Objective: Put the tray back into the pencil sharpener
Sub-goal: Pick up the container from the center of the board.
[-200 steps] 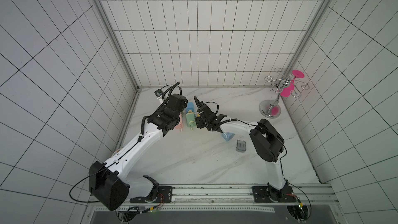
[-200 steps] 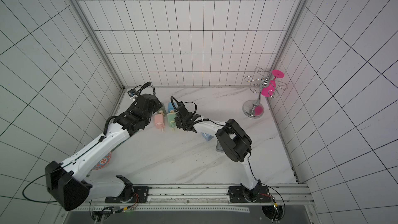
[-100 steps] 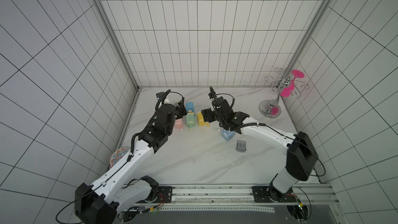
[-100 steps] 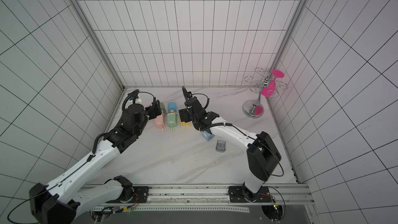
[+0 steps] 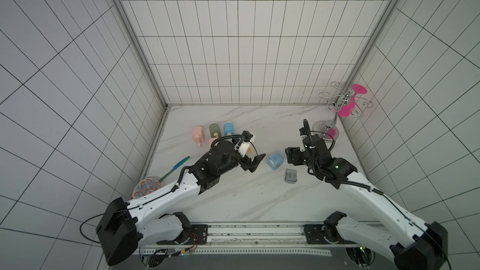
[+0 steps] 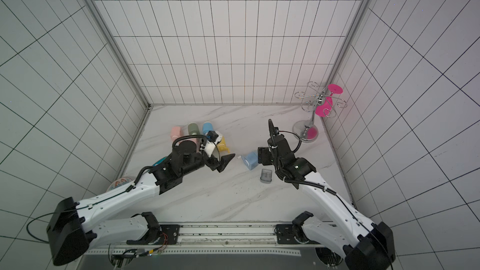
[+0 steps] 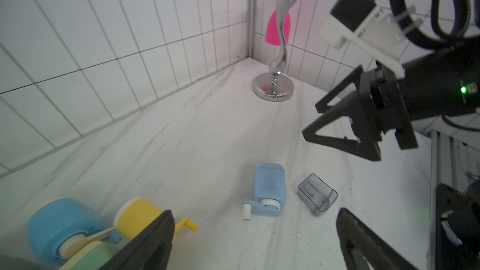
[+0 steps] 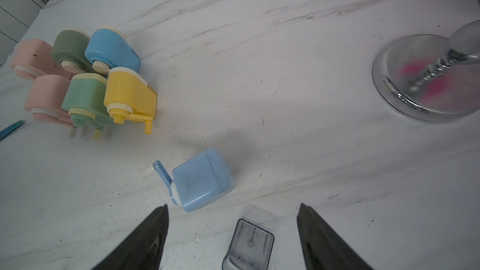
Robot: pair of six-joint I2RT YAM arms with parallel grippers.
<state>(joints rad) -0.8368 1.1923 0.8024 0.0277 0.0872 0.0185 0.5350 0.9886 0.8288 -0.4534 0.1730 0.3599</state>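
Left end effector (image 5: 256, 163) — fingers wide apart, empty, just beside the pencil sharpener (image 5: 274, 160). Right end effector (image 8: 233, 204) — fingers also spread, nothing held. The pencil sharpener sits on the desk (image 5: 233, 198) between the two end effectors. The tray (image 8: 249, 245) lies near it, not touching, below the right end effector's spread fingers.

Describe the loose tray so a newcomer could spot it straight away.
On the white marble tabletop, look toward the chrome stand, where a light-blue pencil sharpener lies alone, away from the cluster of coloured sharpeners. Beside it, toward the front edge, sits the tray: the only small, smoky-grey, see-through open box, with no crank.
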